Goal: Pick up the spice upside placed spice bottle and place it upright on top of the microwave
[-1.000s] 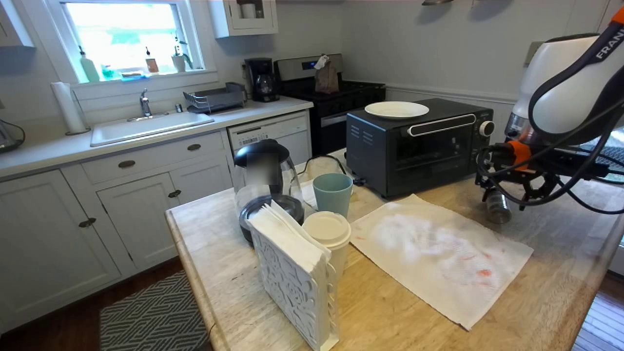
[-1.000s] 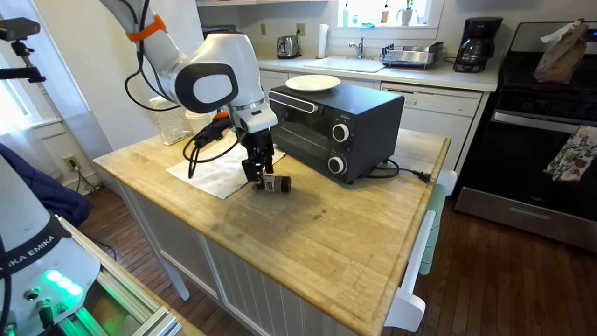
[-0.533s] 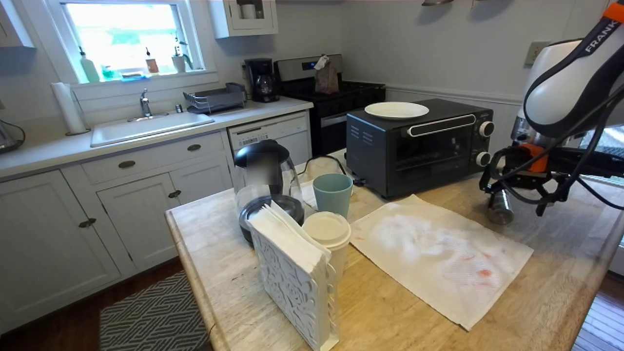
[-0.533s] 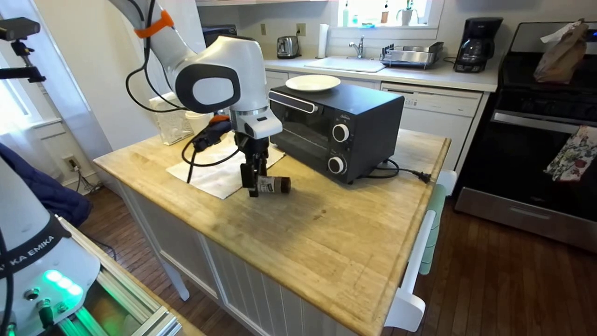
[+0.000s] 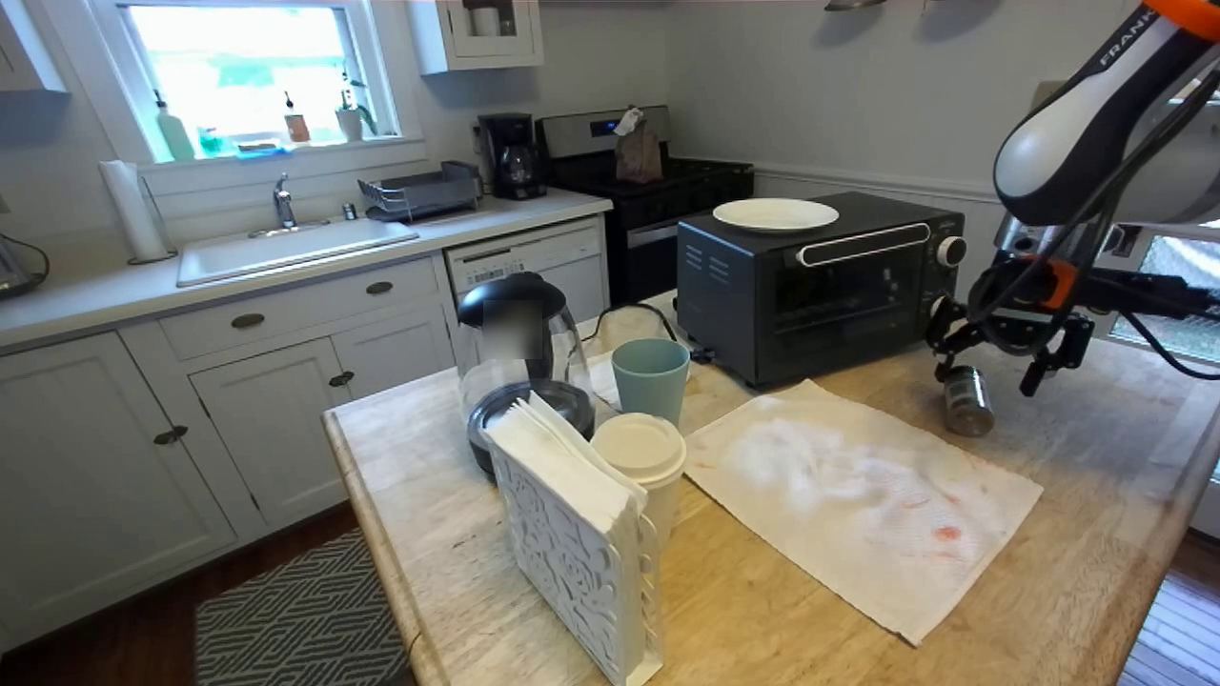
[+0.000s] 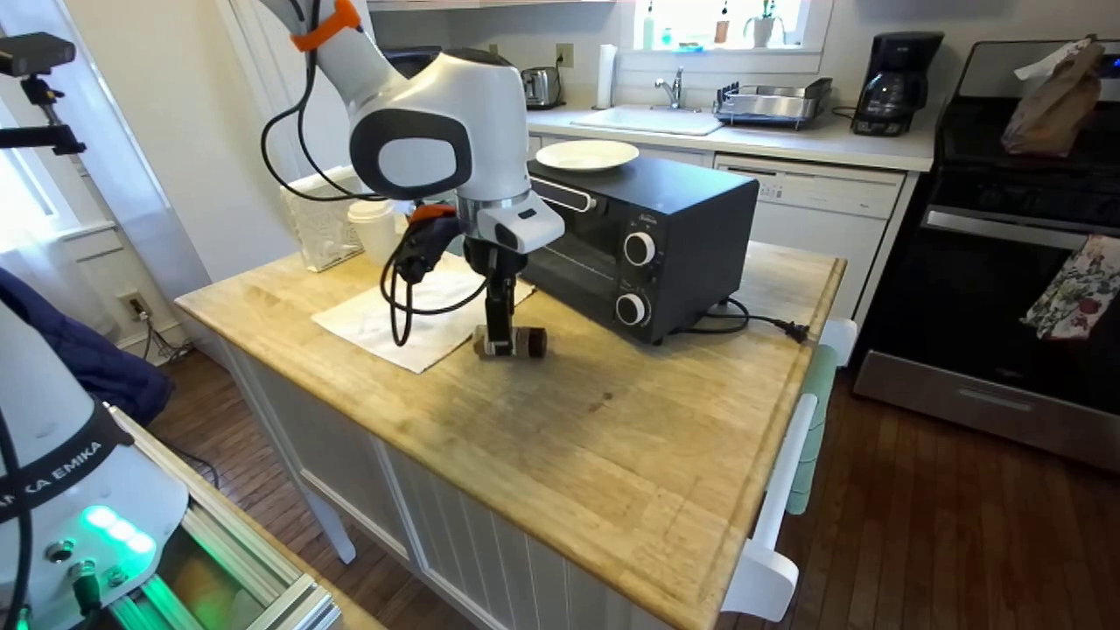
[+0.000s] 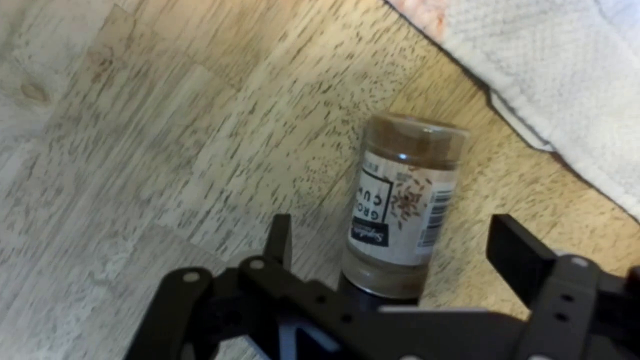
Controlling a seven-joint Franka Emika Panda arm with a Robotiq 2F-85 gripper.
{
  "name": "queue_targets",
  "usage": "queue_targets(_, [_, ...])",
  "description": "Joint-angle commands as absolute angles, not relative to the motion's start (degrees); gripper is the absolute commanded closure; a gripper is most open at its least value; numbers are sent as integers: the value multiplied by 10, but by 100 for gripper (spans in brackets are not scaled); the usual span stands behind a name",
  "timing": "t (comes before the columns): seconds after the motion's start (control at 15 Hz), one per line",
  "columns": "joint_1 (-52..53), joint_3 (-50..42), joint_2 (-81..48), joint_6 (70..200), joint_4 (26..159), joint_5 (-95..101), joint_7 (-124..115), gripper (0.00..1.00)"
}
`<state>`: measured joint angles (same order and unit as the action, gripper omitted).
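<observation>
- Wooden worktop point(image 6: 560, 455), beneath the toaster oven point(image 5: 829, 286).
- Toaster oven: black, door closed.
- Red-marked white cloth point(image 5: 858, 505), flat in front of the toaster oven.
- White plate point(image 5: 776, 214), on top of the toaster oven.
- Hand point(image 7: 391, 240), in front of the toaster oven, fingers spread; the spice jar point(image 7: 407, 200) shows between them in the wrist view, gaps either side.
- Spice jar: on its side on the worktop, in front of the toaster oven, apart from it.
</observation>
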<state>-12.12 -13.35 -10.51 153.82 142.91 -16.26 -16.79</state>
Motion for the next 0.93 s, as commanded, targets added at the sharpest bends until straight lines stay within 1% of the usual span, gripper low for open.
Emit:
queue_targets(0.0, [-147,-109,-146,1506,1374,-230,-106,0])
queue_targets(0.33, [-156,-99,-189,1499,1322,-253,-95,0])
queue_targets(0.4, [-157,-100,-194,1491,1315,-247,-97,3])
queue_targets(0.47, [-157,-103,-197,1485,1311,-240,-100,26])
queue_targets(0.53, [-156,-108,-201,1480,1307,-232,-105,28])
queue_targets(0.6, [-154,-113,-203,1476,1306,-224,-112,32])
queue_targets(0.8, [-154,-121,-202,1473,1309,-218,-116,56])
queue_targets(0.87, [-162,-115,-192,1472,1315,-232,-100,62])
